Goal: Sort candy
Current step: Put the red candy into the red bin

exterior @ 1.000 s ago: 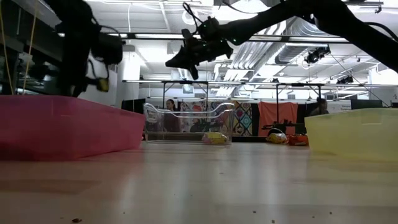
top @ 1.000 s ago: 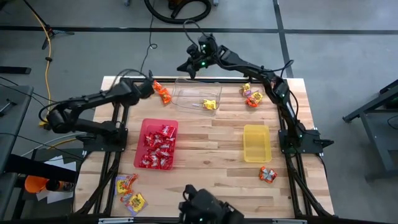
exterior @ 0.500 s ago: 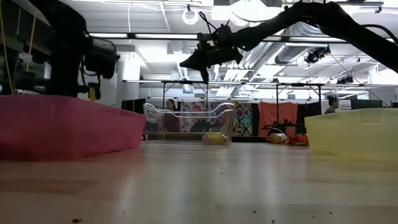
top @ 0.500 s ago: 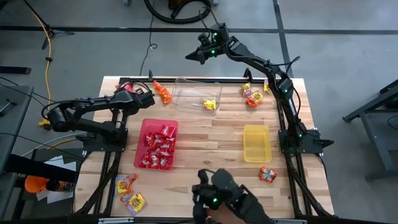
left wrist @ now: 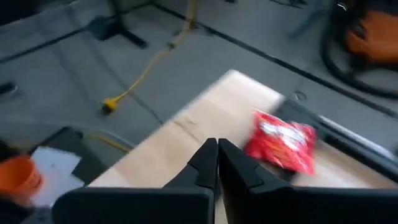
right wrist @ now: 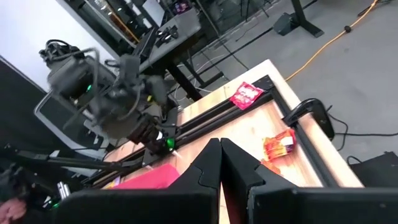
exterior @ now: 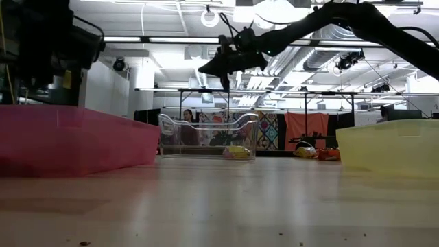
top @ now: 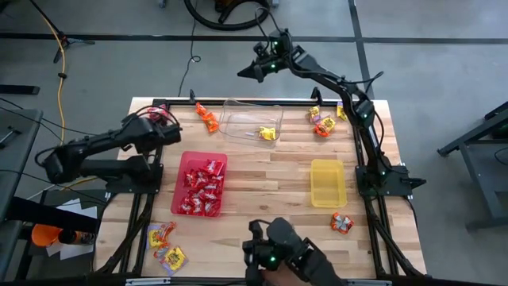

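The candy lies in groups: red packets in the red tray (top: pixel 187 163), one yellow packet (top: pixel 268 133) in the clear tray (top: pixel 238 119), and orange packets (top: pixel 206 117) beside that tray. One red packet (left wrist: pixel 283 144) lies on the table's far left corner. My left gripper (top: pixel 176 132) hovers shut near that corner, holding nothing. Beyond the far edge, high above the floor, my right gripper (top: pixel 244 74) is shut and empty.
An empty yellow tray (top: pixel 327 183) stands at the right. Mixed packets (top: pixel 321 125) lie at the far right, one orange packet (top: pixel 341 222) at the near right, and yellow and orange ones (top: pixel 165 245) at the near left. A dark device (top: pixel 279 250) sits at the near edge.
My left gripper has drawn back from the orange packets toward the table's left side and upward, rolling as it went. My right gripper has swung farther out beyond the far edge and a little to the right. Both stay shut.
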